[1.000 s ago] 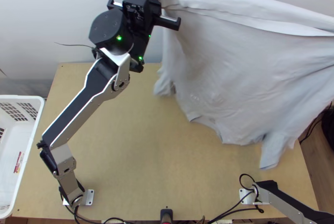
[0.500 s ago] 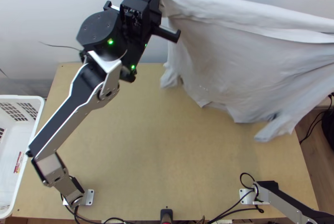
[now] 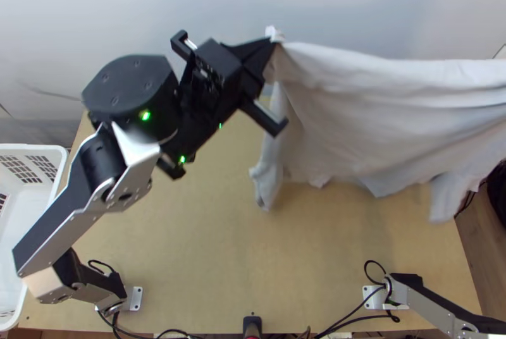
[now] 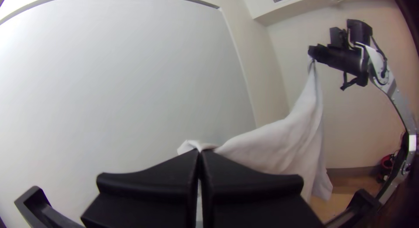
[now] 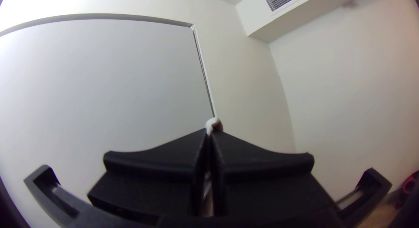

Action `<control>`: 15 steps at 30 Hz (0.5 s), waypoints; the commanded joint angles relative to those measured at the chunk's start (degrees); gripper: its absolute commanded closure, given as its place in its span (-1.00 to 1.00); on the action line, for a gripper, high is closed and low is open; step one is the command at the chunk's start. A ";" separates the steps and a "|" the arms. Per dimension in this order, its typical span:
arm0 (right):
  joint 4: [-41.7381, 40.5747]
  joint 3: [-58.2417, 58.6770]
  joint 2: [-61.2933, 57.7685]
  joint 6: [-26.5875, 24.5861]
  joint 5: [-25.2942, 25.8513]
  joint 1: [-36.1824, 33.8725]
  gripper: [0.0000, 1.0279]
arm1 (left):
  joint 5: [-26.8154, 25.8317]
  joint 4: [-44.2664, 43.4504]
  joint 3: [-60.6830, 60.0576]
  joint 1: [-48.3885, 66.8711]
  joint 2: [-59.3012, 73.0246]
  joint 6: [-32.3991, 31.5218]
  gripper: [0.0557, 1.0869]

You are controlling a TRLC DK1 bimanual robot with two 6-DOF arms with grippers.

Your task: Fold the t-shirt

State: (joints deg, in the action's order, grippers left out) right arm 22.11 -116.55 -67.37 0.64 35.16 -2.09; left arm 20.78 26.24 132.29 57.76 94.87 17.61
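High over the table's far part, my left gripper [image 3: 272, 45] is shut on one upper corner of the white t-shirt [image 3: 379, 111]. From there the shirt stretches to the top view's right edge, its lower parts hanging loose over the wood. In the left wrist view the left gripper [image 4: 199, 154] pinches a bit of the t-shirt [image 4: 279, 145], and the other arm's gripper holds the far corner up. Between the closed fingers of my right gripper [image 5: 211, 134] a small tip of t-shirt [image 5: 214, 123] sticks out.
A white plastic basket [image 3: 44, 212] stands left of the wooden table [image 3: 253, 263]. Black cables [image 3: 354, 317] run along the near edge by the right arm's base. A pale wall rises behind the table.
My left gripper has come down the picture toward the near side and slightly right, still holding its corner. The shirt's held edge has come down the picture too, and its hanging parts have swung.
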 commanded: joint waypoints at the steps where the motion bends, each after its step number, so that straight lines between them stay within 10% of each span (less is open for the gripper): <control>1: -5.58 -2.10 -2.85 -0.03 0.09 -0.81 0.95 | 1.55 3.73 0.07 7.81 -2.76 1.20 0.93; 15: -7.87 -9.48 -13.75 1.73 1.41 5.87 0.95 | 3.04 6.90 0.34 22.84 -6.80 4.28 0.93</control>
State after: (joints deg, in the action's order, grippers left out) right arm 14.96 -124.49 -76.20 1.48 36.27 -1.34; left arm 23.38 30.65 132.66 74.35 88.97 20.88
